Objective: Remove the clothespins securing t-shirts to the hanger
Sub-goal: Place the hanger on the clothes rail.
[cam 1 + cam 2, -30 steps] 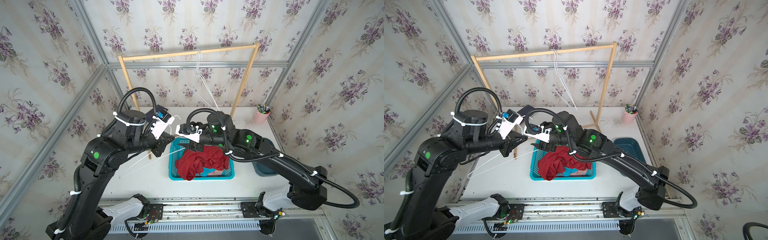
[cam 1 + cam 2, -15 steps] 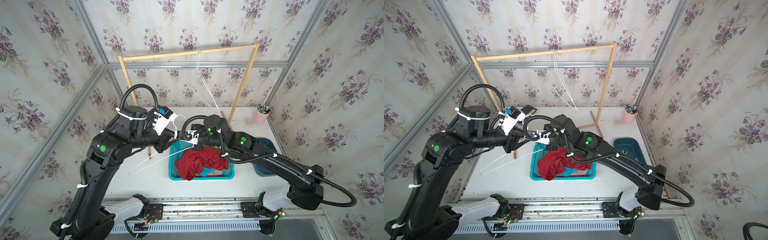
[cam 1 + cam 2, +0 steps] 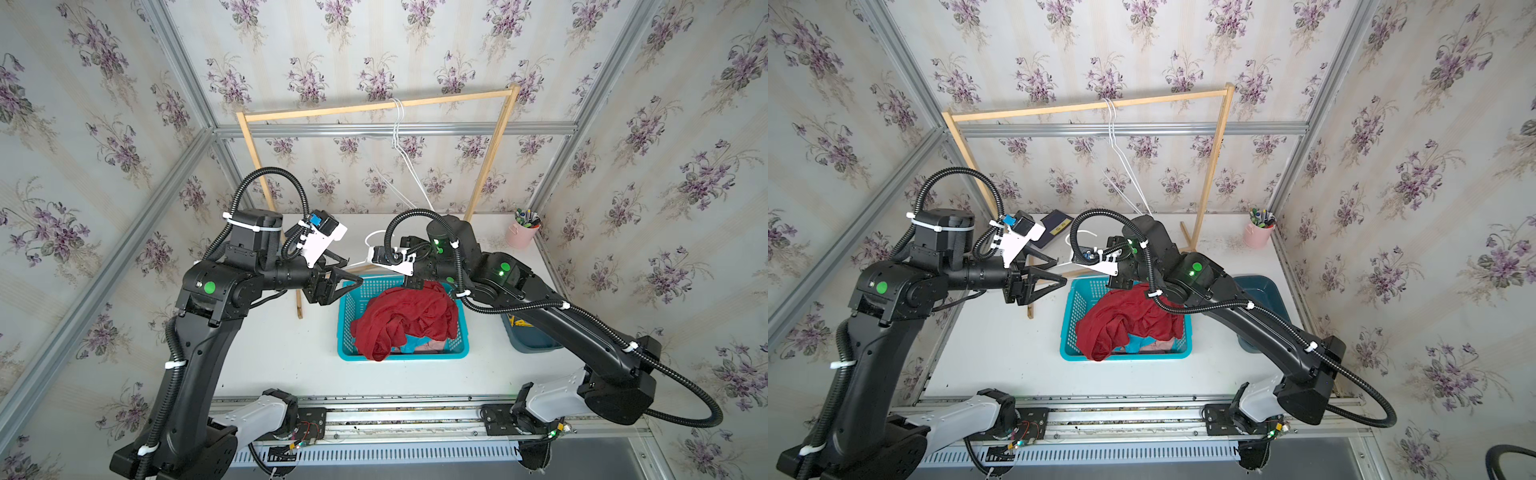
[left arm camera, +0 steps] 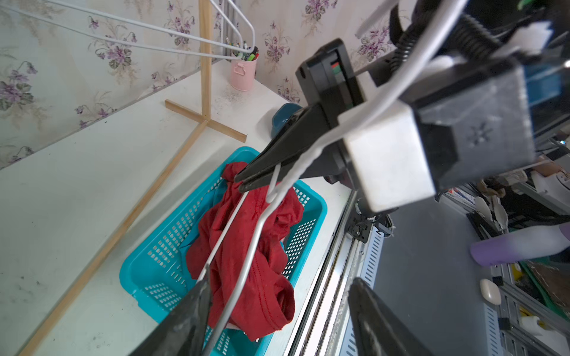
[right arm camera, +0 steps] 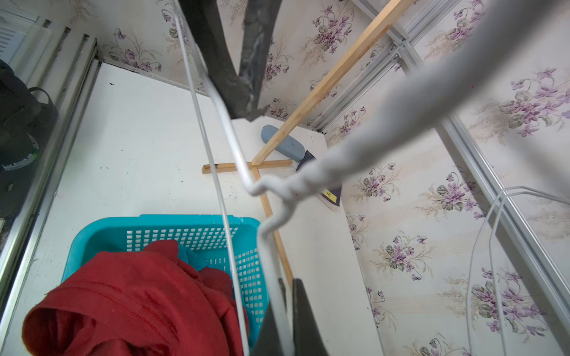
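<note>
The enclosure is papered in a purple floral print and framed in aluminium, with a white table [image 3: 282, 353] inside. At the far side stands a light wooden rack [image 3: 374, 107] carrying two empty wire hangers [image 3: 397, 124] on its top rail. At the table's centre is a turquoise perforated plastic basket [image 3: 343, 324]. It holds a dark red t-shirt [image 3: 403, 320] on top, with turquoise and pale pink cloth [image 3: 415, 345] showing beneath. Small yellow clothespins [image 3: 517, 322] lie in a dark teal bin [image 3: 532, 343] at the right, largely hidden by the right arm; no blue ones can be made out. No clothespin is seen on any hanger. Above the basket's far edge, the right gripper [image 4: 243, 183] has its fingers pressed together on a white wire hanger [image 5: 277, 188], bare of cloth, pinching it close to the twisted neck. The left gripper [image 3: 353, 271], just to the left, has its fingers spread. The hanger's wires run past and between them, and contact cannot be confirmed. The hanger's long axis runs from the right fingers leftward and nearer, toward the left fingers, with the hook on the far side. Pin removal appears complete. The right arm alone grips the hanger, but the left gripper is closing to take it over.
</note>
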